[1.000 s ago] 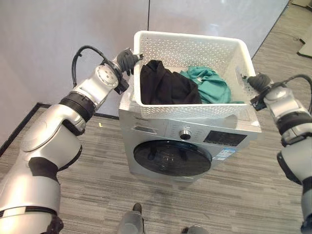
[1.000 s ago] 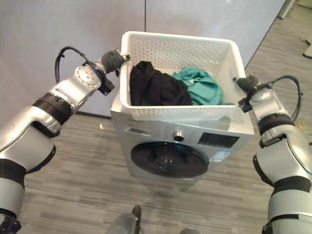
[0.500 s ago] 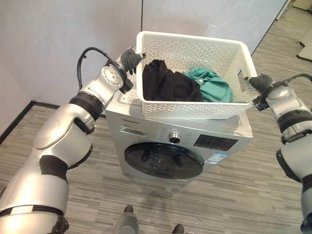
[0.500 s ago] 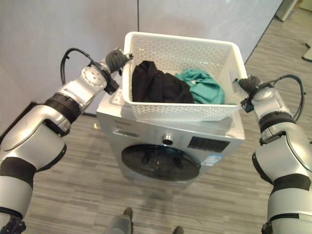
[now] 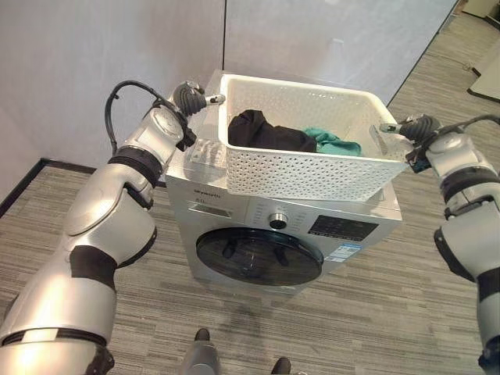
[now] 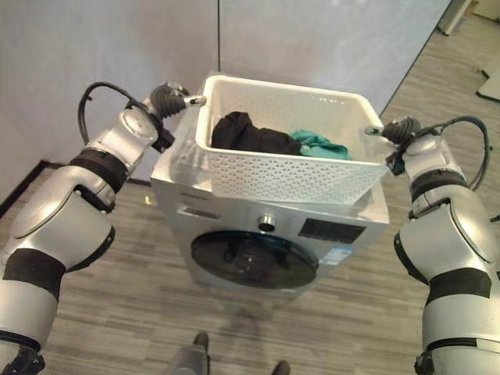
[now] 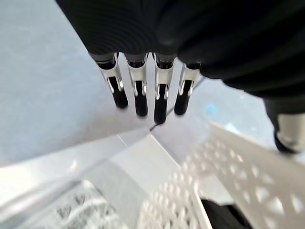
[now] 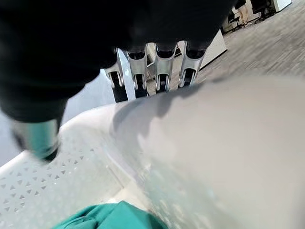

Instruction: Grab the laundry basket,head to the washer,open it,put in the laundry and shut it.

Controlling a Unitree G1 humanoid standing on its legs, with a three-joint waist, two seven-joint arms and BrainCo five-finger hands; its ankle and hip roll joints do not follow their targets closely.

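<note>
Left eye view: white perforated plastic laundry basket [image 5: 305, 168] atop the silver front-loading washer [image 5: 266, 234].
My left hand [image 5: 190, 97] and right hand [image 5: 414, 127] flank its ends, fingers straight, gripping nothing.

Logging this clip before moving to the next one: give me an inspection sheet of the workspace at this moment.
Surface: top of the washing machine, silver; the basket sits on it.
Job's things: white perforated laundry basket on the washer; black garment and teal garment inside; round washer door shut.
Clutter: nothing seen.
Hands: left hand beside the basket's left end, fingers straight, off the rim; right hand at its right end, fingers straight along the rim.
Cables: nothing seen apart from the robot's own.
Surroundings: grey wall panels behind; striped grey floor.
</note>
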